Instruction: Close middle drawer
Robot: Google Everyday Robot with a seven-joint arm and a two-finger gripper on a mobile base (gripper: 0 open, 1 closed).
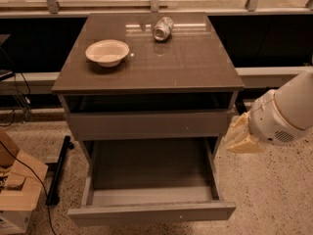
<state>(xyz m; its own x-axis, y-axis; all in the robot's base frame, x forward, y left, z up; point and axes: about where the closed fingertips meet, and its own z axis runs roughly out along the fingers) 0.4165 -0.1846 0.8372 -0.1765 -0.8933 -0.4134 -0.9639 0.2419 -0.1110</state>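
The middle drawer is pulled far out of the grey cabinet. Its grey floor and low side walls show, and its flat front panel is nearest the camera. It is empty. Above it is a taller grey drawer front, out a little under the tabletop. My gripper, tan at the end of a white arm, hangs at the cabinet's right side. It is level with the gap between the two drawers, just outside the open drawer's right wall and not touching it.
A white bowl and a can lying on its side sit on the tabletop. A cardboard box, cables and a black bar lie on the floor at left. Speckled floor lies at right.
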